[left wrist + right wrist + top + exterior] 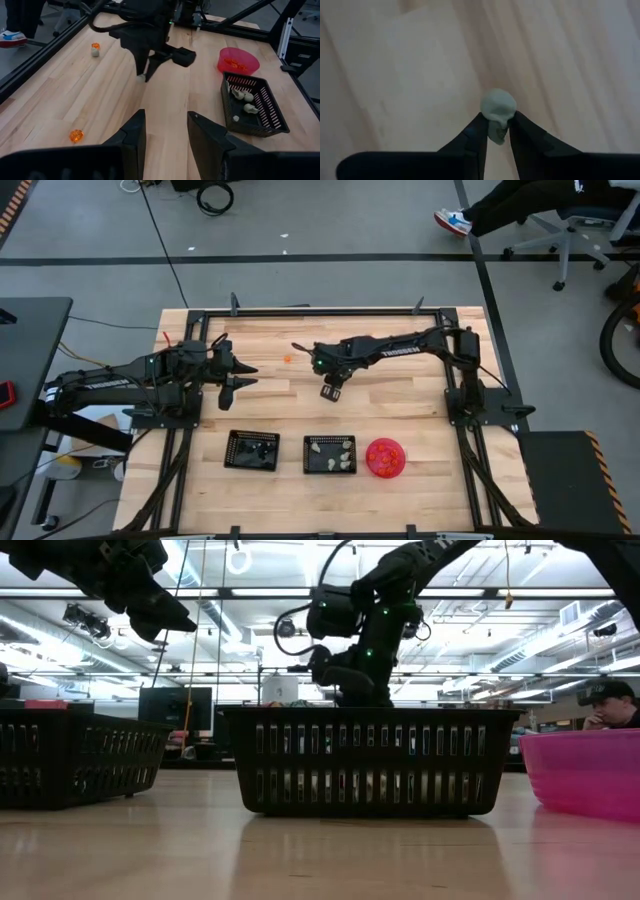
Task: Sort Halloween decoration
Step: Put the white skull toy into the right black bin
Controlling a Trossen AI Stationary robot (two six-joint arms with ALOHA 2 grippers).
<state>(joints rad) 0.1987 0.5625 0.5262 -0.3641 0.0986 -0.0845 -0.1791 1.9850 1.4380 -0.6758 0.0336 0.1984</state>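
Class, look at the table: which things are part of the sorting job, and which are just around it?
Job:
- pale skull trinket, gripped by the right end effector
- orange trinket
- mesh tray of pale pieces
- pink bowl

Around:
- office chair
- seated person

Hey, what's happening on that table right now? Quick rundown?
Right hand shut on a pale skull trinket, above the table. Left hand open, waiting at the left. Nothing blocking the middle mesh tray.
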